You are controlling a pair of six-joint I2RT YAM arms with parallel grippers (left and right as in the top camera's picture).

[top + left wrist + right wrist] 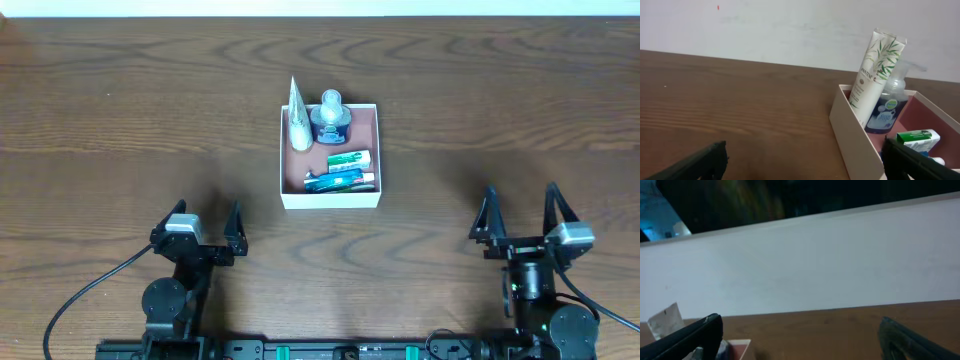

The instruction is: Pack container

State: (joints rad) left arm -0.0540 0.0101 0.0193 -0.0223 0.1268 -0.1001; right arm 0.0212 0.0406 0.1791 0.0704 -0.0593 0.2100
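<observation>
The container [284, 150], a square shallow box with white walls and a reddish-brown floor, sits at the table's middle. In it stand a white tube [298, 125] and a blue pump bottle [330, 120], with a green and white box [350, 159] and a blue tube [335, 181] lying in front. The left wrist view shows the container's white wall [852, 130], the tube [875, 70] and the bottle [887, 107]. My left gripper [205, 225] is open and empty, near the front left. My right gripper [520, 210] is open and empty, near the front right.
The brown wooden table [120, 110] spreads all around the container. A white wall [815, 265] stands behind the table's far edge. Black cables [80, 300] run from the arm bases at the front edge.
</observation>
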